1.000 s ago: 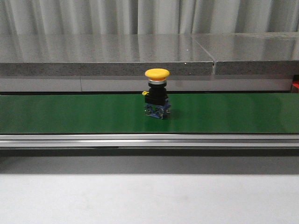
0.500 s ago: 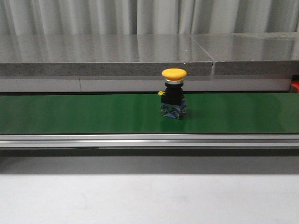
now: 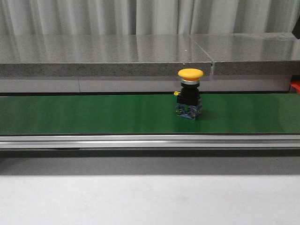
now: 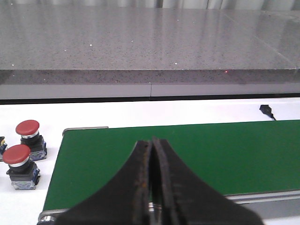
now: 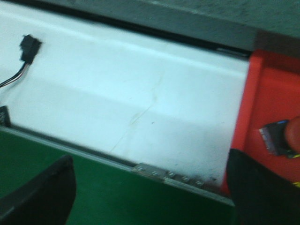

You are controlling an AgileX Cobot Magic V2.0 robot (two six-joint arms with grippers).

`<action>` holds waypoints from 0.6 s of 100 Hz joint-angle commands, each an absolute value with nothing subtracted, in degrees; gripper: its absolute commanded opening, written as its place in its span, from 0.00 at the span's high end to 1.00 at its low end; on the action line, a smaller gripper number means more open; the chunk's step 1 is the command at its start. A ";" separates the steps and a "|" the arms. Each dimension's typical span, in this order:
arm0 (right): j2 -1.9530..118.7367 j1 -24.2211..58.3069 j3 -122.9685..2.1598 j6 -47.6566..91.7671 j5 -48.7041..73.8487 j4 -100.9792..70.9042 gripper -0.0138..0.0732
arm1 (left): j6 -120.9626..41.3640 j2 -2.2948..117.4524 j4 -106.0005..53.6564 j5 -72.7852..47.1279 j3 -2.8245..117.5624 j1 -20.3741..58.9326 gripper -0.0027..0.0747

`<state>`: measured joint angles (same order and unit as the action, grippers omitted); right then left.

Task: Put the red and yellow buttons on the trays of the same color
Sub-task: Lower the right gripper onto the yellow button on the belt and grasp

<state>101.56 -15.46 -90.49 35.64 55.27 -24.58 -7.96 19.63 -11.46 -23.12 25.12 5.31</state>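
One yellow button (image 3: pixel 190 93) upright on belt (image 3: pixel 93 115), right of centre, nearer right gripper (image 5: pixel 150 197), jaws wide; left gripper (image 4: pixel 153 187) closed, empty.

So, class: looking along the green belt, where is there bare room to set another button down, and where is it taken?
The green belt lies bare from its left end up to the yellow button, with a shorter bare patch to the button's right. Off the belt's left end, two red buttons crowd the white surface.
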 commanded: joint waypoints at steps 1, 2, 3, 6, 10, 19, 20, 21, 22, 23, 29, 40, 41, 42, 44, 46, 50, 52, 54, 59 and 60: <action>94.22 -13.50 -86.27 37.15 51.75 -26.61 0.10 | -7.91 19.97 -11.90 -18.80 26.64 5.58 0.99; 93.90 -13.12 -85.78 37.22 51.60 -26.61 0.10 | -7.91 19.97 -11.90 -18.80 26.64 5.58 0.99; 93.23 -12.93 -85.29 37.34 51.32 -26.61 0.10 | -7.91 19.97 -11.90 -18.80 26.64 5.58 0.99; 91.98 -12.13 -83.37 37.65 50.86 -26.61 0.10 | -7.91 19.97 -11.90 -18.80 26.64 5.58 0.99; 90.12 -10.93 -80.66 37.94 50.27 -26.61 0.10 | -7.91 19.97 -11.90 -18.80 26.64 5.58 0.99; 86.87 -8.13 -75.14 38.60 49.39 -26.61 0.10 | -7.91 19.97 -11.90 -18.80 26.64 5.58 0.99; 86.40 -7.91 -75.14 38.71 49.34 -26.61 0.10 | -7.91 19.97 -11.90 -18.80 26.64 5.58 0.99; 86.18 -7.46 -74.12 38.82 49.25 -26.61 0.10 | -7.91 19.97 -11.90 -18.80 26.64 5.58 0.99; 85.78 -7.24 -73.80 38.82 49.24 -26.61 0.10 | -7.91 19.97 -11.90 -18.80 26.64 5.58 0.99; 85.57 -6.78 -73.49 39.03 49.18 -26.61 0.10 | -7.91 19.97 -11.90 -18.80 26.64 5.58 0.99; 84.12 -4.82 -70.87 39.47 49.08 -26.55 0.10 | -7.91 19.97 -11.90 -18.80 26.64 5.58 0.99; 83.28 -1.82 -68.42 40.60 49.17 -26.55 0.10 | -7.91 19.97 -11.90 -18.80 26.64 5.58 0.99; 83.28 -1.62 -68.33 40.78 49.18 -26.55 0.10 | -7.91 19.97 -11.90 -18.80 26.64 5.58 0.99; 83.28 -1.23 -68.12 40.88 49.24 -26.55 0.10 | -7.91 19.97 -11.90 -18.80 26.64 5.58 0.99; 83.33 -0.62 -67.99 41.15 49.25 -26.55 0.10 | -7.91 19.97 -11.90 -18.80 26.64 5.58 0.99; 83.44 0.00 -67.81 41.37 49.30 -26.55 0.10 | -7.91 19.97 -11.90 -18.80 26.64 5.58 0.99; 83.49 0.94 -67.48 41.51 49.16 -26.55 0.10 | -7.91 19.97 -11.90 -18.80 26.64 5.58 0.99; 83.49 1.54 -67.47 41.56 48.96 -26.55 0.10 | -7.91 19.97 -11.90 -18.80 26.64 5.58 0.99; 83.55 2.14 -67.40 41.56 48.75 -26.55 0.10 | -7.91 19.97 -11.90 -18.80 26.64 5.58 0.99; 83.55 3.31 -67.40 41.56 48.25 -26.55 0.10 | -7.91 19.97 -11.90 -18.80 26.64 5.58 0.99; 83.55 3.85 -67.40 41.56 47.98 -26.55 0.10 | -7.91 19.97 -11.90 -18.80 26.64 5.58 0.99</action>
<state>85.73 1.87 -66.16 40.70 50.89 -24.80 -7.96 19.63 -11.46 -23.12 25.12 5.31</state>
